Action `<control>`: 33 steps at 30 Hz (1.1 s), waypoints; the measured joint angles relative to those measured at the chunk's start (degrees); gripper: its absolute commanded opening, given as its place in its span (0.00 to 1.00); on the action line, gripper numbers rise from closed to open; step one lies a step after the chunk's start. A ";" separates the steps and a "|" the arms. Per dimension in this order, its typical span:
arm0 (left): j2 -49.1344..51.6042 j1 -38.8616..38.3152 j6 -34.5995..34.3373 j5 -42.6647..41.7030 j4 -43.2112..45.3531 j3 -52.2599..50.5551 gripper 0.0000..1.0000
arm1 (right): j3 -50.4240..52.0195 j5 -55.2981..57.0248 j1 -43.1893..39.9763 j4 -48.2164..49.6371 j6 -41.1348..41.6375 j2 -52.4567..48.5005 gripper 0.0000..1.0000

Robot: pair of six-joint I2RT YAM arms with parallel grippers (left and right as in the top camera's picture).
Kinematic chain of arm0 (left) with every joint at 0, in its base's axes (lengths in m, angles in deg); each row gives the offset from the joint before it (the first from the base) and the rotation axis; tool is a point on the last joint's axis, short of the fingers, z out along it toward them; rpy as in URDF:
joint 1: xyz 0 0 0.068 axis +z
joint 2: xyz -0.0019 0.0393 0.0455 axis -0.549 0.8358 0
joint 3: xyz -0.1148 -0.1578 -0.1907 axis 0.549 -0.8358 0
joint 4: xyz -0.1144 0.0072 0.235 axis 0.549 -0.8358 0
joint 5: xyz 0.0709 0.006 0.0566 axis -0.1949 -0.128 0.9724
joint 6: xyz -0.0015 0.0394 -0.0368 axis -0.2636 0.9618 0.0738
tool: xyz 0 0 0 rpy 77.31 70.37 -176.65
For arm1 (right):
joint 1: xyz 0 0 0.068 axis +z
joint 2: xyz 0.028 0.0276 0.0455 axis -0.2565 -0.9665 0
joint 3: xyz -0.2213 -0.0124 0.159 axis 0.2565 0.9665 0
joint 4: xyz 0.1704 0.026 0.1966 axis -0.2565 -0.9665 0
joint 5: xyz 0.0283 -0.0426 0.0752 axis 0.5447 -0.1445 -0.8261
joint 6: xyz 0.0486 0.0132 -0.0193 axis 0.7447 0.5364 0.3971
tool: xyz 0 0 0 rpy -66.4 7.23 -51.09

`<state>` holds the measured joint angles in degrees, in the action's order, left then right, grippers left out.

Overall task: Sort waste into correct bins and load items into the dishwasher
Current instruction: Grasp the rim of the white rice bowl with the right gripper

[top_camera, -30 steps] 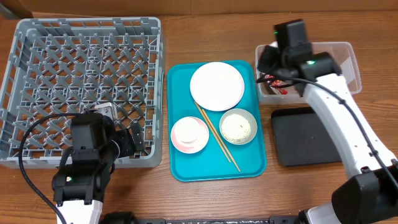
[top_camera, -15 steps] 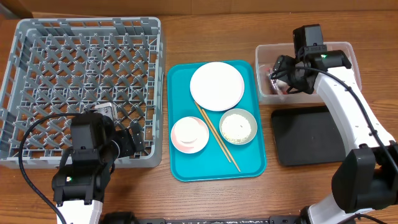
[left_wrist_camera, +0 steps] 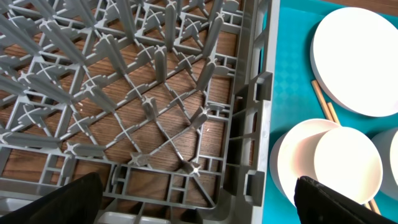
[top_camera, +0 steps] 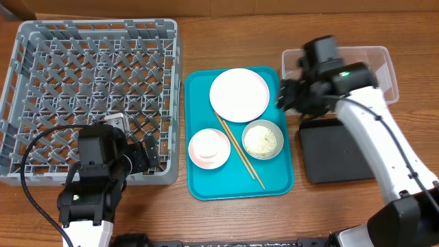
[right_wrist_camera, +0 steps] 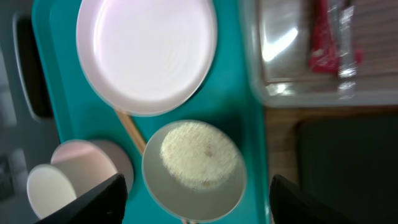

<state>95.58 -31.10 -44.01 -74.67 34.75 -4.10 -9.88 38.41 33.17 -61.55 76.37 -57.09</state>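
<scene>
1. My right claw hangs with its fingers wide apart and nothing between them. It is still moving toward the grey-green bowl of rice on the teal tray.
2. The bowl is round, so no long axis sets my approach. Its rim shows between my fingertips. The black tray is just beside it, across the teal tray's edge.
3. The red-and-silver wrapper lies inside the clear tub, so I judge the rice to be the waste left.
4. My right arm is much the nearer to the bowl. My left claw, also spread and empty, hovers over the corner of the dishwasher crate next to the teal tray.
5. Only a short piece of the chopsticks shows in my wrist view, between the plate and the bowl.
6. That view is blurred. It cuts off the black tray, the pinkish bowl and the small cup. Overhead, my arm covers part of the tub and the wrapper is out of sight.
</scene>
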 measured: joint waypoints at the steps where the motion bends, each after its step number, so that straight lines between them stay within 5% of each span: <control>1: 0.02 0.00 -0.02 -0.02 0.00 0.00 1.00 | 0.52 0.57 2.19 -0.07 0.00 0.00 0.74; 18: 0.09 0.00 -0.02 -0.02 -0.02 0.00 1.00 | 19.78 6.58 21.55 16.46 -1.05 0.00 0.50; 25: 0.52 0.00 -0.02 -0.02 -0.04 0.00 1.00 | 23.41 9.09 22.73 18.45 -3.19 0.00 0.36; 33: 0.83 0.00 -0.02 -0.02 -0.13 0.00 1.00 | 26.93 10.29 22.71 21.44 -3.61 0.00 0.34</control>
<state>96.41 -31.10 -44.03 -74.69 34.62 -4.10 17.05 48.70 55.88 -40.11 72.77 -57.09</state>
